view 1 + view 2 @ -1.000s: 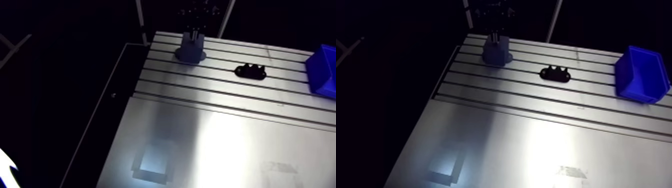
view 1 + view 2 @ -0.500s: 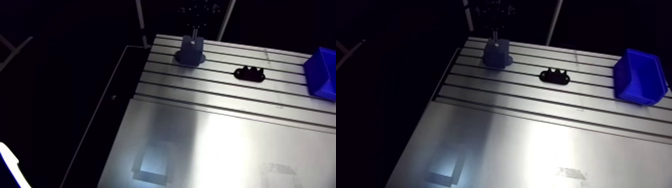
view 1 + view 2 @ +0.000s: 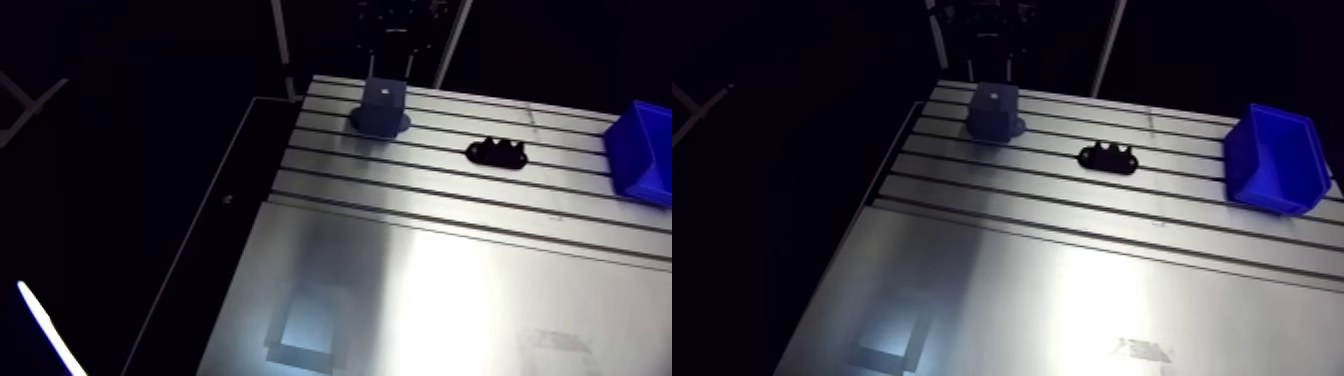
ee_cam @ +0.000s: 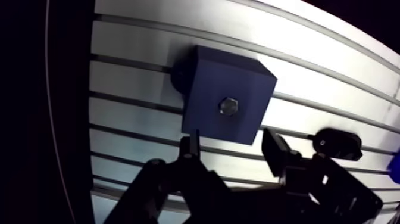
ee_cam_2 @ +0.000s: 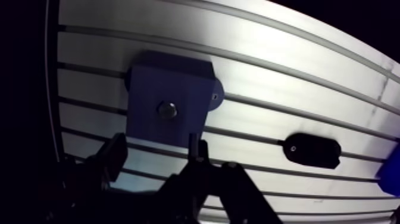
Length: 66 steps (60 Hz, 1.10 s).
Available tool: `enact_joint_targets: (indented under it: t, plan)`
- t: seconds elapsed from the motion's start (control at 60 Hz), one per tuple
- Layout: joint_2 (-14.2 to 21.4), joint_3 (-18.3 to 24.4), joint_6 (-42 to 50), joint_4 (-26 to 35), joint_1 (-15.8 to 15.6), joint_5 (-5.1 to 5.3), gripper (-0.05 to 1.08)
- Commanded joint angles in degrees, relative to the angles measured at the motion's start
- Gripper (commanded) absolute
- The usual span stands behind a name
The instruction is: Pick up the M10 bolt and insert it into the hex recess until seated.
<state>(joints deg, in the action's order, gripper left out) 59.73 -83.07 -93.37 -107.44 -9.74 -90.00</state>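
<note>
A dark blue block [image 4: 226, 95] stands on the slotted aluminium table [image 3: 430, 280], at the far left in the arm view. The bolt's metal head [image 4: 228, 106] sits in the middle of the block's top face, down in the recess. My gripper [image 4: 233, 146] hangs above the block and is open. Its two dark fingers [image 4: 274, 149] stand apart with nothing between them, and the bolt head shows free ahead of them. In the arm view the gripper [image 3: 390, 68] is a dim shape just over the block [image 3: 381, 105].
A small black part [image 3: 497, 152] with a bumpy top lies on the table to the right of the block. A blue bin [image 3: 1275, 160] stands at the table's right edge. The table's left edge runs close beside the block.
The gripper, earlier down on the block with the bolt between its fingers, has let go and risen. The bolt stays in the block. The arm view has shifted slightly.
</note>
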Motion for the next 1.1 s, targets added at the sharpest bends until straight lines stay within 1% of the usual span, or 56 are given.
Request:
enact_joint_targets:
  t: [0.017, 0.117, 0.15, 0.233, 0.283, 0.333, 0.383, 0.5, 0.533, 0.55, 0.583, 0.683, 0.833, 0.933, 0.95, 0.983, 1.033, 1.05, 1.1]
  plan:
    - [1.9, 1.6, -0.4, 4.1, 0.1, -0.04, 0.01]
    - [3.2, 2.5, -0.4, 6.3, 0.2, -0.12, 0.01]
    - [3.8, 3.4, -0.4, 8.6, 0.6, -0.13, 0.01]
    - [4.6, 4.5, -0.4, 11.4, 1.1, -0.13, 0.01]
    - [5.4, 5.7, -0.4, 14.5, 1.4, -0.13, 0.01]
    - [6.0, 6.1, -0.4, 15.8, 1.7, -0.21, 0.01]
    - [7.4, 6.7, -0.4, 17.6, 2.1, -0.22, 0.01]
    - [9.4, 7.5, -0.4, 20.1, 2.8, -0.31, 0.01]
    - [10.8, 7.7, -0.4, 22.0, 3.6, -0.31, 0.01]
    - [10.8, 7.7, -0.4, 22.0, 3.6, -0.31, 0.01]
    - [12.2, 7.8, -0.4, 23.3, 4.2, -0.31, 0.01]
    - [14.1, 7.6, -0.5, 24.0, 4.6, -0.31, 0.01]
    - [16.0, 7.2, -0.5, 25.0, 5.3, -0.39, 0.01]
    - [18.4, 6.9, -0.5, 25.2, 6.5, -0.39, 0.01]
    - [18.4, 6.9, -0.5, 25.2, 6.5, -0.39, 0.01]
    - [20.1, 6.4, -0.6, 25.2, 6.7, -0.48, 0.01]
    - [20.9, 5.9, -0.7, 25.0, 6.7, -0.48, 0.01]
    - [21.8, 5.3, -1.2, 24.8, 6.8, -0.48, 0.01]
    - [22.6, 4.9, -1.6, 24.7, 6.8, -0.56, 0.01]
